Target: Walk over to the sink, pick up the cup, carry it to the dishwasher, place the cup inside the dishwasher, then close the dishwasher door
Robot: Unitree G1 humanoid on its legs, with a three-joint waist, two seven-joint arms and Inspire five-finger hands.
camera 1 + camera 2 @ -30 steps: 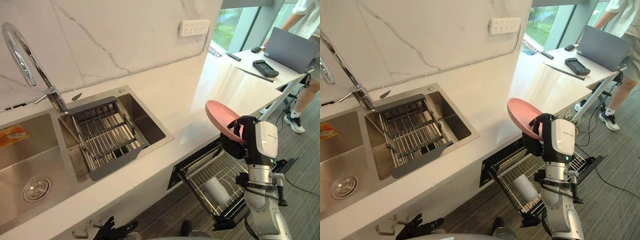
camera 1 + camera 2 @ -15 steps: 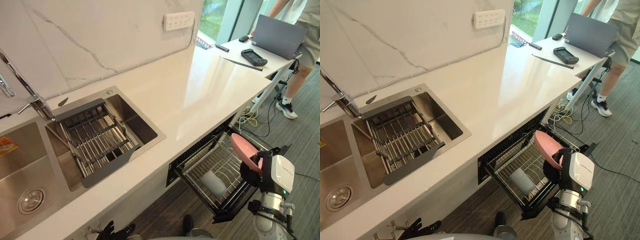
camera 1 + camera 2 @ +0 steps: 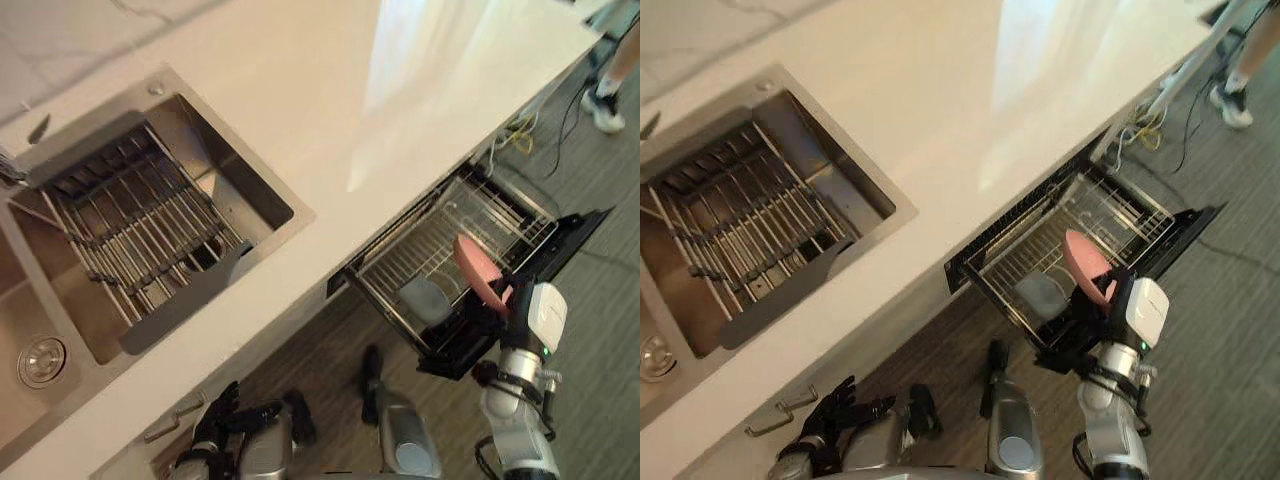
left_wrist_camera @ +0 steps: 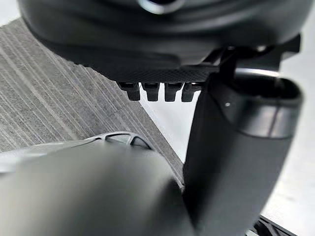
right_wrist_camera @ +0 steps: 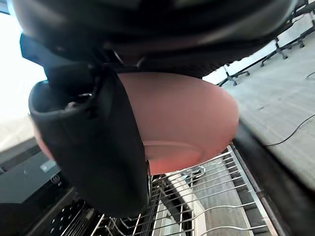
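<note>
My right hand point(image 3: 499, 296) is shut on a pink bowl point(image 3: 476, 270), thumb point(image 5: 98, 147) against its outside point(image 5: 182, 118). It holds the bowl tilted on edge just above the pulled-out wire rack point(image 3: 470, 215) of the open dishwasher. A pale grey cup point(image 3: 425, 298) lies in the rack's front part, left of the bowl point(image 3: 1085, 262). The dishwasher door point(image 3: 578, 225) hangs open below the counter. My left hand point(image 3: 830, 415) hangs low near the cabinet front, fingers point(image 4: 157, 91) relaxed and holding nothing.
The steel sink point(image 3: 290, 215) is set in the white counter point(image 3: 400, 90), with a grey drain rack point(image 3: 140, 235) across it. A person's shoe point(image 3: 605, 105) stands on the grey floor at the far right, near cables.
The camera has tipped down towards the floor. My right hand has come down with the pink bowl from counter height to just above the dishwasher rack.
</note>
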